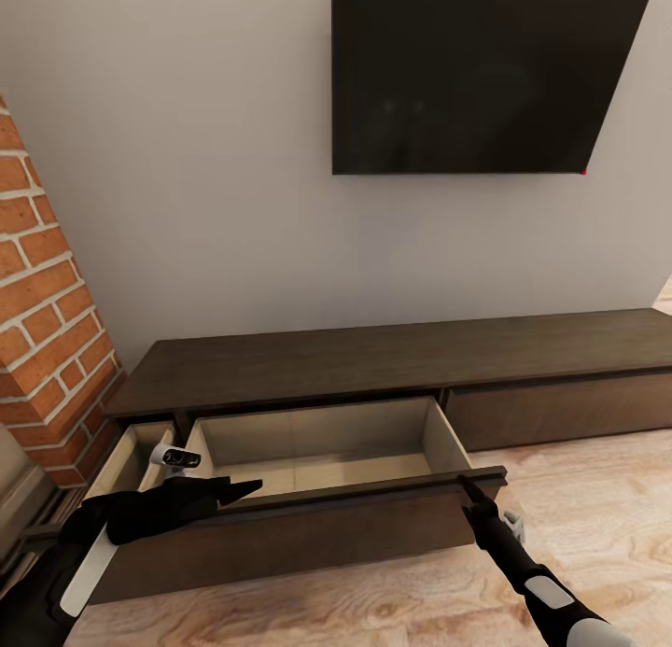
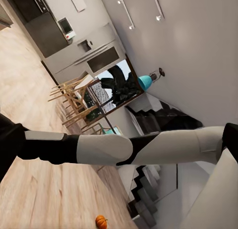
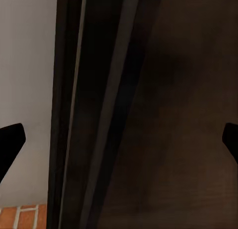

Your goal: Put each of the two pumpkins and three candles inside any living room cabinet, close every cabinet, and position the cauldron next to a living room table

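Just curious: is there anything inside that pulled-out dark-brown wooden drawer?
No; the head view shows the open drawer of the long dark-brown cabinet with bare pale wood inside.

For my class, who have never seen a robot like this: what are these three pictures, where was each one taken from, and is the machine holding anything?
This is a simulated robot with two arms. The large picture looks down from its head at a long dark cabinet under a wall screen. A wide drawer and a narrow one stand pulled open, and no objects show inside them. The right gripper sits at the wide drawer's front edge; the left gripper reaches near its other end. Neither visibly holds anything. The other two pictures come from cameras on the wrists. The left one looks across the room, where a small pumpkin lies on the floor. The right one sees dark cabinet wood up close.
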